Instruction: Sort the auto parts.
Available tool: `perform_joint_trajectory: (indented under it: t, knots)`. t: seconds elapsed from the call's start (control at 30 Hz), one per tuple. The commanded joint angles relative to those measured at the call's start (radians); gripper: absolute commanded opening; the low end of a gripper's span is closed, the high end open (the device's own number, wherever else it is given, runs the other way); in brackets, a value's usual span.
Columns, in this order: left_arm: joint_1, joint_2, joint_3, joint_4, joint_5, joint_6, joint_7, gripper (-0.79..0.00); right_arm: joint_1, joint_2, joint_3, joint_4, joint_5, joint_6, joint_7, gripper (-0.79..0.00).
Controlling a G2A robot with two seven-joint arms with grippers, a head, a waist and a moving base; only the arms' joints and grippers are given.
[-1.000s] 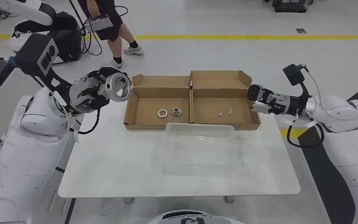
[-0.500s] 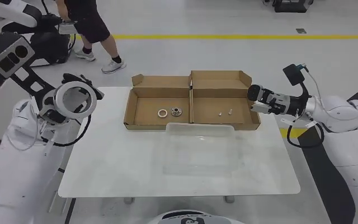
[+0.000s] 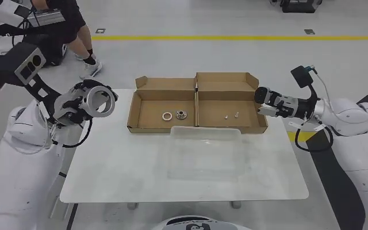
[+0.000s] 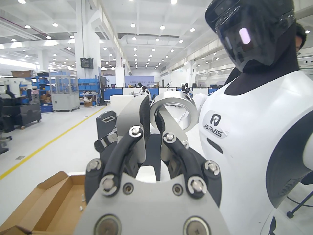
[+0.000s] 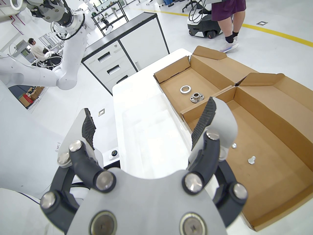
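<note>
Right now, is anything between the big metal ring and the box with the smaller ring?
Nothing visible. The big ring, in the left arm's jaws, hangs left of the box; only bare table lies between them.

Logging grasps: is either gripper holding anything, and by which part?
The left gripper pinches the large metal ring by its wall, one finger inside the hole, one outside. The right gripper is open and empty.

Your robot's left arm (image 3: 29, 123) and right arm (image 3: 348, 112) wear glossy white shells with black joints and a looping black cable (image 3: 313, 150). The left end effector (image 4: 151, 113) and right end effector (image 5: 149, 107) each show you a silver plate, round screws (image 4: 195, 185), black linkages (image 4: 117, 152) and white fingers (image 5: 225, 121) with ribbed black pads (image 5: 88, 125). The torso (image 4: 244, 113) is white and the head (image 4: 249, 20) is glossy black.
</note>
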Motion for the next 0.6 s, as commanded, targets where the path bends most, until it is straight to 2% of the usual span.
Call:
perform_joint_trajectory:
  t: [0.0, 0.23, 0.43, 0.57]
  knots:
    - [0.001, -0.002, -0.006, 0.012, 0.045, 0.0, 0.001, -0.785, 0.0, 0.0, 0.0, 0.0, 0.0, 0.0, 0.0, 0.0]
    - [0.005, -0.011, -0.006, 0.014, 0.037, 0.0, 0.055, -0.785, 0.0, 0.0, 0.0, 0.0, 0.0, 0.0, 0.0, 0.0]
    - [0.011, -0.016, -0.001, -0.016, -0.127, 0.0, 0.066, -0.785, 0.0, 0.0, 0.0, 0.0, 0.0, 0.0, 0.0, 0.0]
    - [0.007, -0.019, -0.016, -0.02, -0.193, 0.0, 0.02, -0.785, 0.0, 0.0, 0.0, 0.0, 0.0, 0.0, 0.0, 0.0]
